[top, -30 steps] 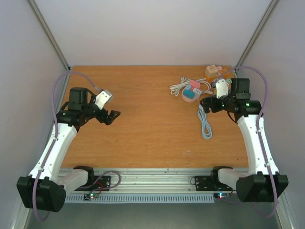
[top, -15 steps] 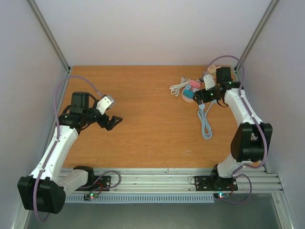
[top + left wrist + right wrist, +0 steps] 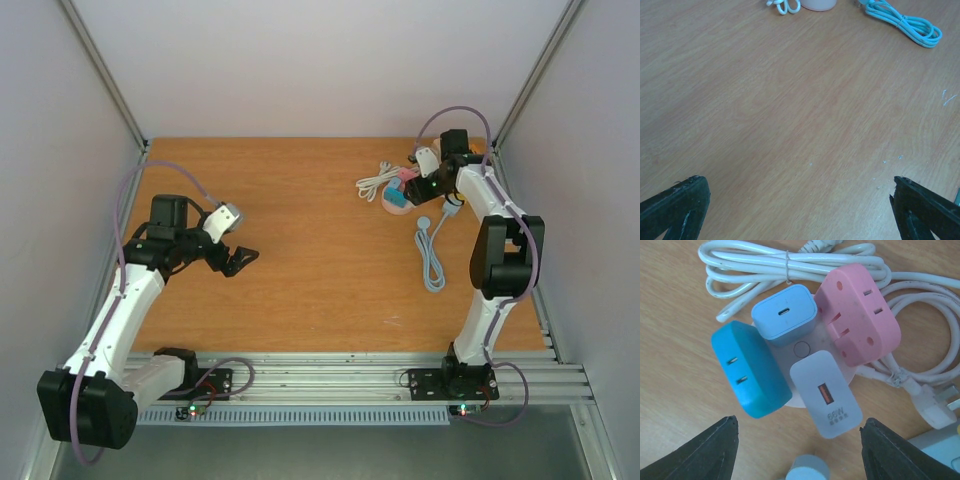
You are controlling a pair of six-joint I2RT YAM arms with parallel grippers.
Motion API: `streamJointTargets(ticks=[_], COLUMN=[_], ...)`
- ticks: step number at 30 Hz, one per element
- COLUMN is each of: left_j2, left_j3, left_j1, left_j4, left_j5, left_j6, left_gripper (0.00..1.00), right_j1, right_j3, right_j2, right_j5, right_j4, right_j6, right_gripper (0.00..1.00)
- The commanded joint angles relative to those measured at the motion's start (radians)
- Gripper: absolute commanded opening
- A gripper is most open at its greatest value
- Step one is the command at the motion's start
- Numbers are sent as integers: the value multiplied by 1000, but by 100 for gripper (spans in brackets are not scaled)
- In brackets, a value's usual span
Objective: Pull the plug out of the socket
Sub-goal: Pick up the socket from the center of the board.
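A round white socket (image 3: 801, 348) lies on the wooden table and carries several plugs: a white charger (image 3: 827, 392), a light blue charger (image 3: 785, 315), a blue adapter (image 3: 750, 370) and a pink adapter (image 3: 857, 320). My right gripper (image 3: 797, 450) hovers over them, open. Its fingers stand to either side of the white charger's near end and touch nothing. From above, the right gripper (image 3: 414, 189) sits right beside the socket (image 3: 398, 197) at the far right. My left gripper (image 3: 240, 260) is open over bare wood on the left, its dark fingertips (image 3: 677, 207) far apart.
A bundled white cable (image 3: 790, 262) and its white wall plug (image 3: 937, 407) lie around the socket. A coiled cyan cable (image 3: 430, 255) lies nearer the front on the right, its round end (image 3: 807, 469) just below the right gripper. Side walls close in the table.
The right arm has swung toward the back and a little to the left and now hangs over the socket cluster, with its jaws narrowing somewhat. The left gripper has crept slightly to the right.
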State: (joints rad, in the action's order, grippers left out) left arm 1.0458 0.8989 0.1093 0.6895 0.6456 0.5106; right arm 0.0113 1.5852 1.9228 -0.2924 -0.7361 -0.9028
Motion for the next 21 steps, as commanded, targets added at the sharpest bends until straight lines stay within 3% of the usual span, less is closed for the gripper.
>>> streamJointTargets(ticks=[1,17,21], left_j2=[-14,0,0], left_j3=[-9,1,0], left_j1=[4,5,4], left_j4=[-5,18,14], left_j5=[32,40,30], left_j6=[23,34,33], left_gripper=[99,99,99], right_j1=[-5,-2,42], right_j3=[49,44,63], right_j2=[51,116,107], right_j5=[35,40,-54], right_j4=[26,67,49], right_j6=[-68,-138,-81], right_gripper=[68,64,62])
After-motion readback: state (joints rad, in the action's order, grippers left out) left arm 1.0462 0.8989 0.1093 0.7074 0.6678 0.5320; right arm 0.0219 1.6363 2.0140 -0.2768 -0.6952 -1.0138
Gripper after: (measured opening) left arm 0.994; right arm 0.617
